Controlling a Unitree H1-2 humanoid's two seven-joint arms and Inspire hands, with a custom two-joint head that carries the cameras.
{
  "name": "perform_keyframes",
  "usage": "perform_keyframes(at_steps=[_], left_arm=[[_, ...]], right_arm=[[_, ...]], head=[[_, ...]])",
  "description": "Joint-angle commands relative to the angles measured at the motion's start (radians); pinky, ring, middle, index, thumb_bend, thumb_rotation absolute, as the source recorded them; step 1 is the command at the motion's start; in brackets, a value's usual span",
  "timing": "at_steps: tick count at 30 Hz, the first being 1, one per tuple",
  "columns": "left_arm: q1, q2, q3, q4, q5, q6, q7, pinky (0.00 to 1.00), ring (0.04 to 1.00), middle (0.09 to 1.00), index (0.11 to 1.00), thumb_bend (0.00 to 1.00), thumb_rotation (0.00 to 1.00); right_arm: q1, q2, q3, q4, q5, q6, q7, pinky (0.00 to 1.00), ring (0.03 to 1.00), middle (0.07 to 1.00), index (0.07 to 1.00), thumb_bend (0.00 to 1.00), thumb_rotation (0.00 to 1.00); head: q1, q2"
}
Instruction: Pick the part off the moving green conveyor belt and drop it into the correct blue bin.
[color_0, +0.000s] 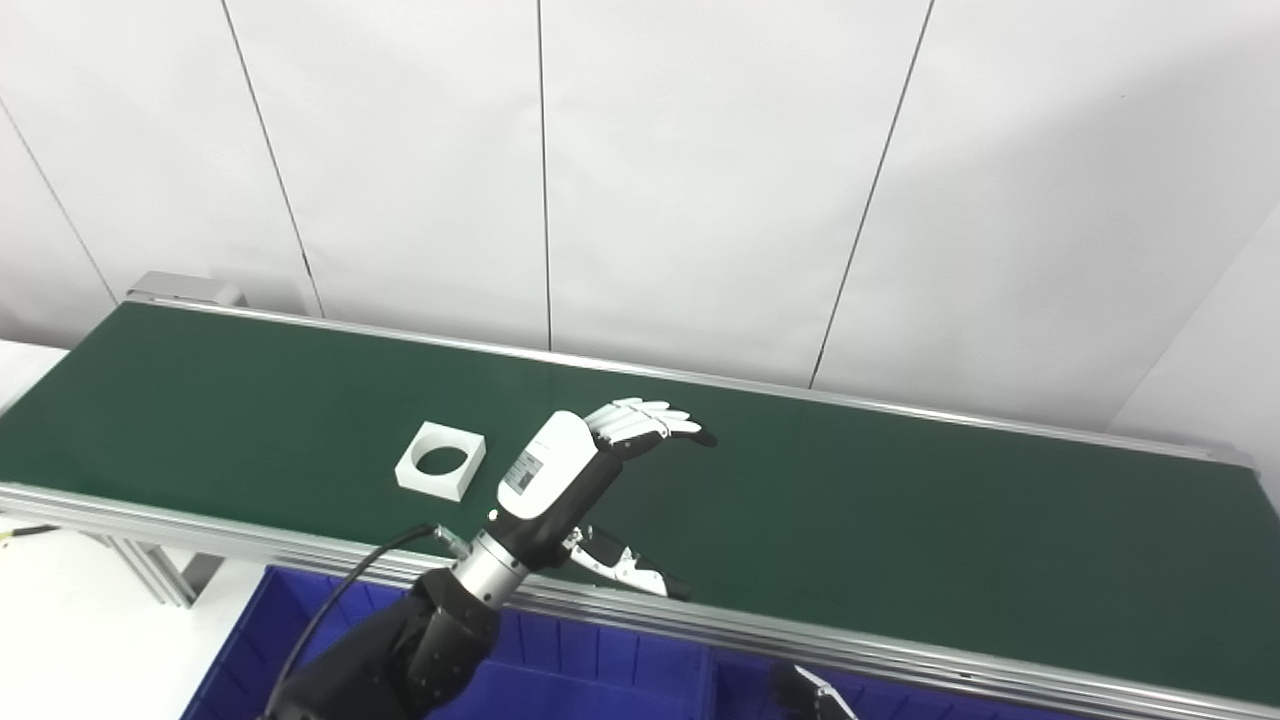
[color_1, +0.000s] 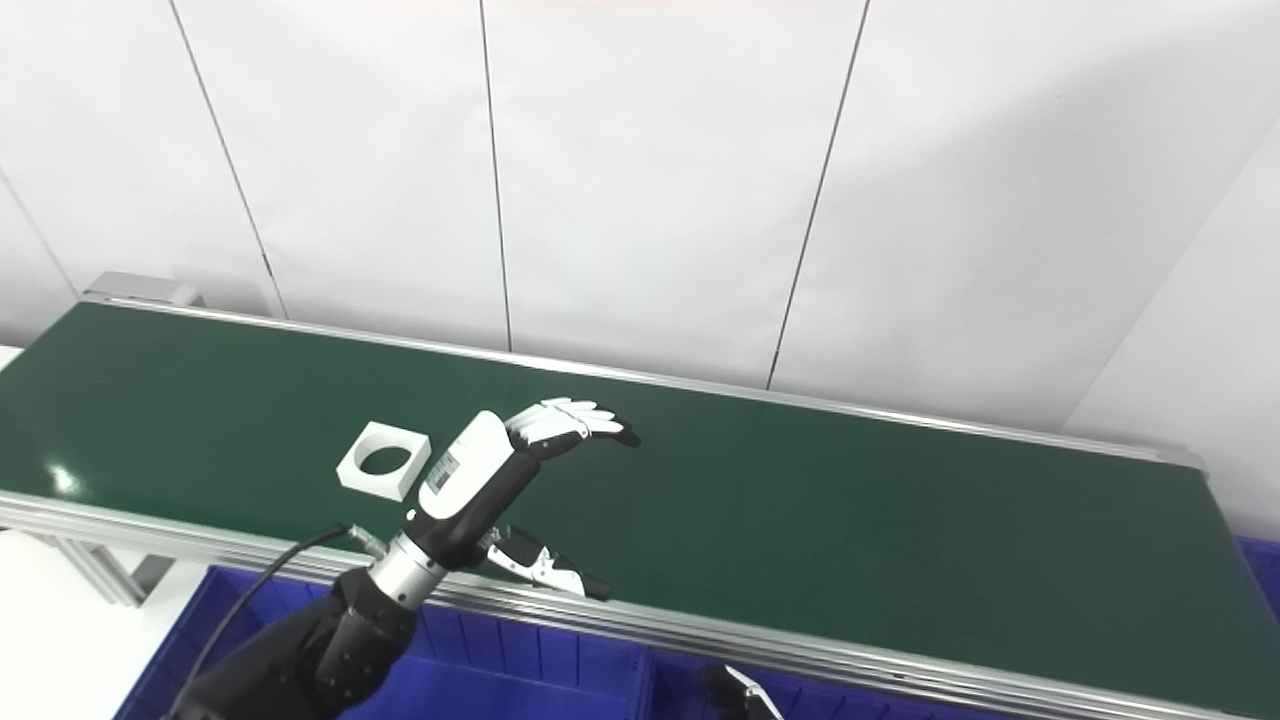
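So the part (color_0: 441, 460) is a flat white square block with a round hole through the middle; it's lying flat on the green conveyor belt (color_0: 900, 500), toward my side of it, just to the left of my left hand (color_0: 570, 470); they're close but not touching. My left hand sits over the belt with the fingers (color_0: 645, 420) stretched out together and the thumb (color_0: 625, 565) spread well away below them, so it's wide and holding nothing.

My take on doing this grab well: the belt's moving, so I'd aim for where the block will be, not where it is; I honestly can't tell from here which way it's running. I'd come down with fingers on the far edge and thumb on the near edge, pinching the two flat sides; it's low and thin, so a shallow grip could just skid it along.

The blue bin (color_0: 600, 660) is right below the near rail; a divider splits it, so picking the correct side matters. My right hand (color_0: 815, 695) only peeks in at the bottom edge; can't tell its state.
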Motion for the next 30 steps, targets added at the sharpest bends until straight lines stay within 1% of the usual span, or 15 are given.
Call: perform_keyframes(at_steps=[1, 5, 10, 13, 17, 18, 20, 22, 25, 28, 30], left_arm=[[-0.053, 0.017, 0.019, 0.009, 0.035, -0.024, -0.013, 0.79, 0.795, 0.789, 0.754, 1.00, 0.05], [-0.079, 0.028, 0.034, 0.048, 0.092, -0.023, -0.057, 0.78, 0.799, 0.797, 0.769, 1.00, 0.01], [-0.089, 0.032, 0.065, 0.073, 0.115, -0.011, -0.135, 0.77, 0.792, 0.800, 0.776, 1.00, 0.00], [-0.092, 0.031, 0.083, 0.090, 0.116, -0.001, -0.182, 0.76, 0.792, 0.809, 0.801, 1.00, 0.00], [-0.090, 0.034, 0.112, 0.089, 0.104, 0.054, -0.262, 0.74, 0.796, 0.825, 0.830, 1.00, 0.00], [-0.090, 0.036, 0.119, 0.087, 0.103, 0.067, -0.280, 0.72, 0.797, 0.829, 0.837, 1.00, 0.00], [-0.090, 0.041, 0.135, 0.074, 0.105, 0.115, -0.329, 0.64, 0.795, 0.843, 0.857, 1.00, 0.00], [-0.094, 0.045, 0.146, 0.066, 0.113, 0.148, -0.366, 0.62, 0.786, 0.846, 0.863, 1.00, 0.00], [-0.106, 0.053, 0.154, 0.069, 0.130, 0.178, -0.397, 0.62, 0.782, 0.846, 0.869, 1.00, 0.00], [-0.124, 0.051, 0.152, 0.077, 0.185, 0.252, -0.413, 0.61, 0.776, 0.847, 0.877, 1.00, 0.00], [-0.133, 0.047, 0.150, 0.081, 0.203, 0.285, -0.427, 0.60, 0.775, 0.850, 0.876, 1.00, 0.00]], right_arm=[[-0.008, 0.004, -0.005, -0.013, -0.006, -0.049, -0.005, 0.70, 0.752, 0.756, 0.757, 0.82, 0.99], [-0.008, 0.003, -0.002, -0.013, -0.010, -0.049, -0.009, 0.70, 0.752, 0.758, 0.759, 0.82, 0.99], [-0.005, 0.007, -0.009, -0.013, -0.003, -0.049, 0.003, 0.71, 0.757, 0.758, 0.760, 0.82, 0.99], [-0.003, 0.008, -0.013, -0.014, -0.001, -0.049, 0.007, 0.70, 0.754, 0.756, 0.755, 0.83, 0.98], [-0.004, 0.012, -0.017, -0.008, 0.000, -0.049, 0.012, 0.71, 0.754, 0.755, 0.757, 0.83, 0.98], [-0.005, 0.011, -0.016, -0.007, -0.002, -0.049, 0.011, 0.71, 0.755, 0.756, 0.757, 0.83, 0.98], [-0.007, 0.011, -0.012, -0.005, -0.006, -0.049, 0.005, 0.71, 0.755, 0.756, 0.758, 0.82, 0.98], [-0.009, 0.011, -0.011, -0.001, -0.007, -0.049, 0.003, 0.71, 0.753, 0.754, 0.758, 0.82, 0.98], [-0.011, 0.012, -0.014, 0.001, -0.007, -0.049, 0.006, 0.71, 0.748, 0.751, 0.757, 0.83, 0.98], [-0.010, 0.013, -0.019, 0.000, 0.000, -0.049, 0.017, 0.70, 0.746, 0.750, 0.758, 0.82, 0.97], [-0.012, 0.012, -0.016, 0.003, -0.003, -0.049, 0.014, 0.70, 0.746, 0.749, 0.756, 0.82, 0.96]], head=[[0.001, 0.001], [0.001, 0.002], [-0.001, 0.001], [0.000, 0.000], [0.000, -0.002], [0.000, -0.002], [0.000, -0.003], [-0.001, -0.004], [0.000, -0.005], [-0.002, -0.009], [-0.003, -0.009]])
